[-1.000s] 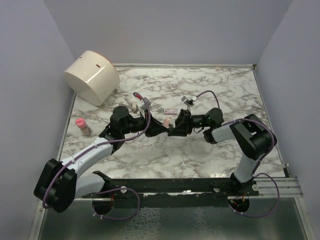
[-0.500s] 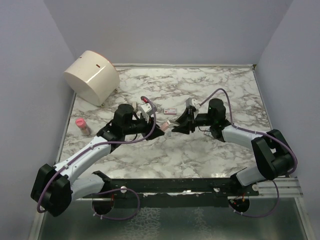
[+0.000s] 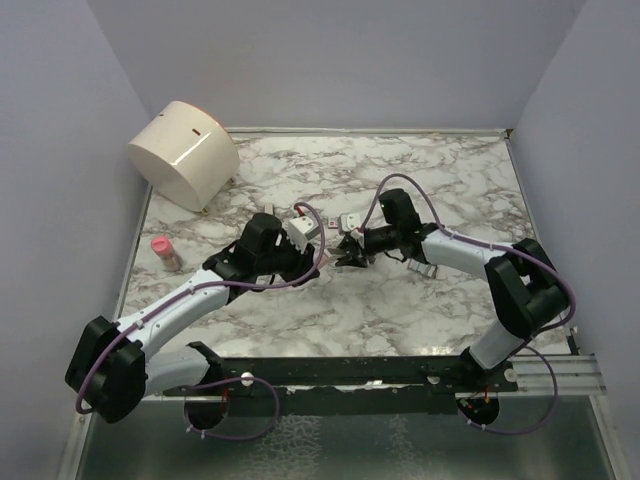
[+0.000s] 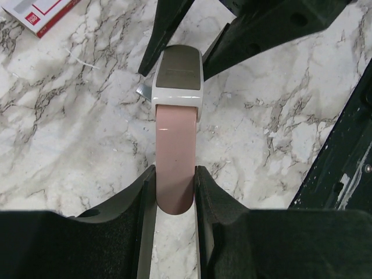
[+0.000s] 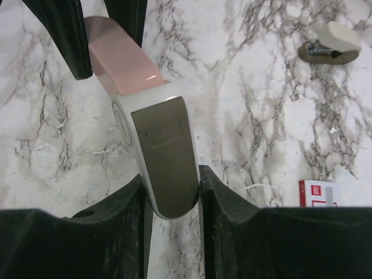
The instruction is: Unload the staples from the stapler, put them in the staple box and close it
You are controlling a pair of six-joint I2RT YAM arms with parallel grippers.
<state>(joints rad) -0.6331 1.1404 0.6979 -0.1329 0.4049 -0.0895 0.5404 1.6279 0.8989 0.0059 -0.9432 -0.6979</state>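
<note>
Left wrist: left claw (image 4: 174, 181) and right claw (image 4: 178, 63) pinch slim glossy-pink, metal-tipped stapler (image 4: 174, 145).

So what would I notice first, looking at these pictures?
In the middle of the table, one small pink stapler is held from both sides: the left gripper clamps its pink end and the right gripper its silvery-white end. After that, the big cream drum at the far left corner of the marble table stands out.
</note>
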